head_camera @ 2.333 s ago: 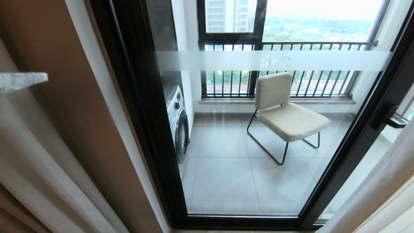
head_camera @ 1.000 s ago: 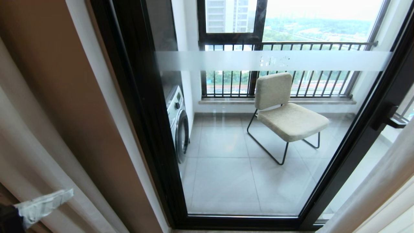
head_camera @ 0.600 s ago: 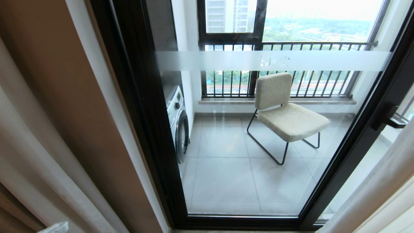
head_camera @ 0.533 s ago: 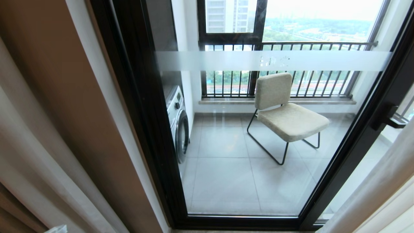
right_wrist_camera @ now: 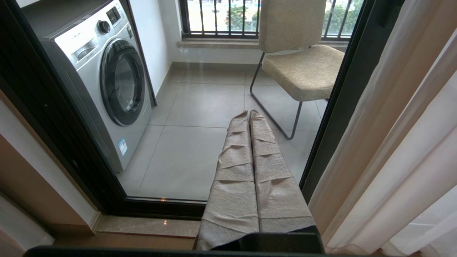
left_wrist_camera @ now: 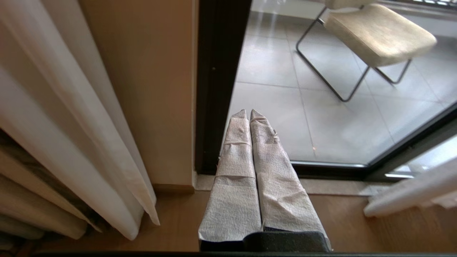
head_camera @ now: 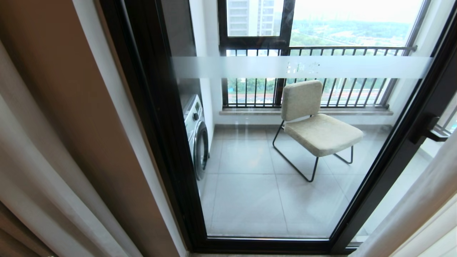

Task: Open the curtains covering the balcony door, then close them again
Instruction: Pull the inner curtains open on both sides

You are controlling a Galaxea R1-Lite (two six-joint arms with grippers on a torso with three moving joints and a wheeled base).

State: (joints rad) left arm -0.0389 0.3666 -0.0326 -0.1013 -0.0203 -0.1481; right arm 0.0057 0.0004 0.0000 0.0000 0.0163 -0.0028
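Balcony door (head_camera: 271,150) fills most of the head view: glass pane in a thick black frame, frosted band (head_camera: 300,67) across it, black handle (head_camera: 428,130) on the right frame post. Door uncovered in the middle. Curtains pulled to both sides: left curtains (head_camera: 39,171) bunched against the tan wall (head_camera: 82,107), sheer layer in front of thicker beige folds; right curtains (head_camera: 417,210) hang at the right edge, past the handle.

Through the glass: tiled balcony floor (head_camera: 250,200), washing machine (head_camera: 195,135) at left, beige chair (head_camera: 314,125) on a thin black metal frame near the railing (head_camera: 321,89).

Neither arm shows in the head view. Left tool (left_wrist_camera: 248,114) seen from its wrist camera: wrapped fingers (left_wrist_camera: 266,171) pressed together, closed, holding nothing, low over the wood floor (left_wrist_camera: 171,221) in front of the door's left frame post, left curtains beside it and apart from it. Right tool (right_wrist_camera: 249,115) seen from its wrist camera: wrapped fingers (right_wrist_camera: 232,171) pressed together, closed, empty, pointed at the glass, right curtains just beside it, no contact visible.
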